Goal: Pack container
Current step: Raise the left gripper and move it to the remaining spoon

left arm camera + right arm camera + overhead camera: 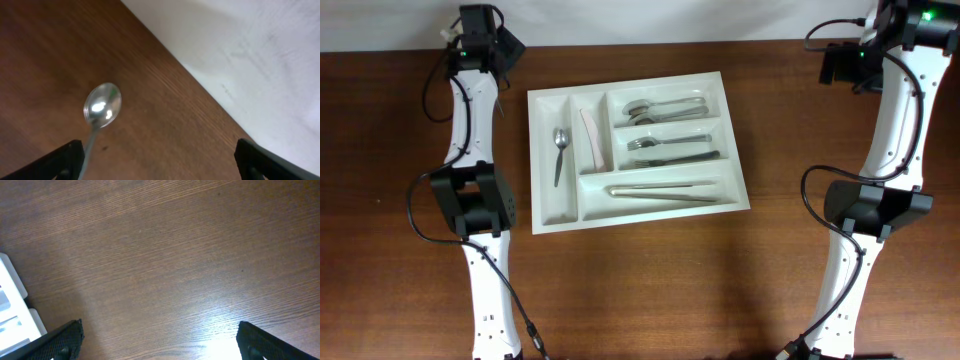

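The container (555,205) lies in the middle of the worktop (650,290), between the two arms, and it already holds cutlery in all five compartments. One spoon (102,105) is outside it, on the bare wood at the far-left edge, well apart from the container and hidden under the arm in the overhead view.

The risk is around this spoon. Its handle runs down beside one finger (70,155) of the left claw (157,152), between the two, and contact there cannot be judged. If the claw closed as it stands, it would probably catch nothing. A sideways move of the wrist could push the spoon along the wood, perhaps toward the edge.

The left claw is spread wide and holds nothing. The right claw (160,330) is also fully spread and empty, over bare wood, with a corner of the container at the left edge of its view.

Both arms reach along the sides of the worktop toward its far edge, with each wrist at a far corner.
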